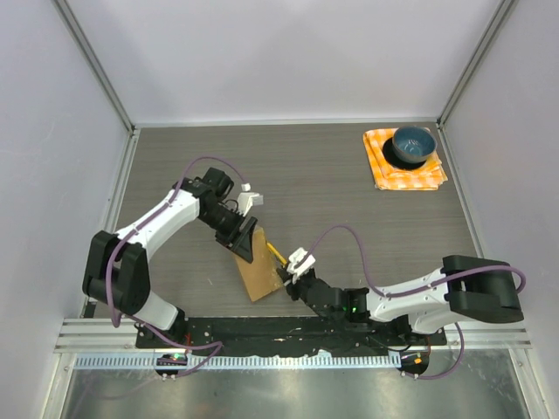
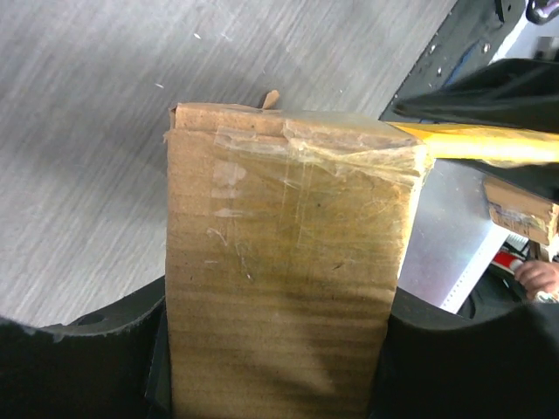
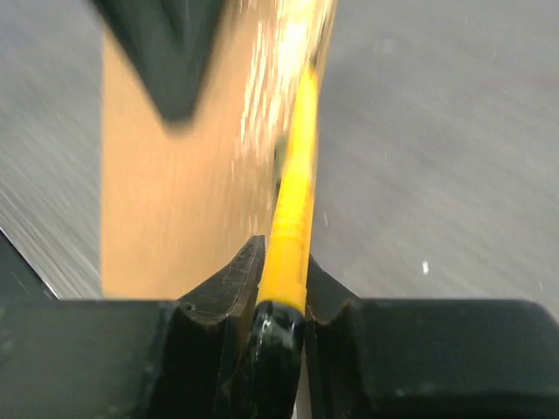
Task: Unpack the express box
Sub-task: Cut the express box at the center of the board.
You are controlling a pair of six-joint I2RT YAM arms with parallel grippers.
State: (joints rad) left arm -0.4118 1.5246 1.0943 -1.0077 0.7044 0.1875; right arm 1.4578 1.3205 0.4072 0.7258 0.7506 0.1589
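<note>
Near the front edge of the bench [image 1: 349, 201], between the two arms: the express box [image 1: 256, 269], plain brown cardboard, flat and narrow. Clear tape [image 2: 336, 153] wrinkled across one end in the left wrist view, with a small torn scrap of card sticking up at that edge. Long axis running from far to near, slanted a little rightward at the near end. Taped end pointing toward the arm bases and the metal rail [image 1: 297, 333]. Hard to say whether lifted or resting on the wood.

Gripped at the far end by the left claw [image 1: 244, 243], about half spread, one black finger [image 2: 79, 367] against each long side, the box filling the gap between. Right claw [image 1: 289, 276] just beside the near right corner of the box, nearly closed, pinching a thin yellow tool [image 1: 275, 253]. Tool lying close along the right edge of the box, pointing away from the arm bases and meeting the cardboard at the taped corner in the left wrist view. Exact contact lost to blur in the right wrist view.

Close around the box, only the two claws and the tool. Well apart, in the far right corner of the bench, a blue bowl [image 1: 412, 146] sitting on an orange checked cloth [image 1: 406, 173]. Pale walls on three sides.
</note>
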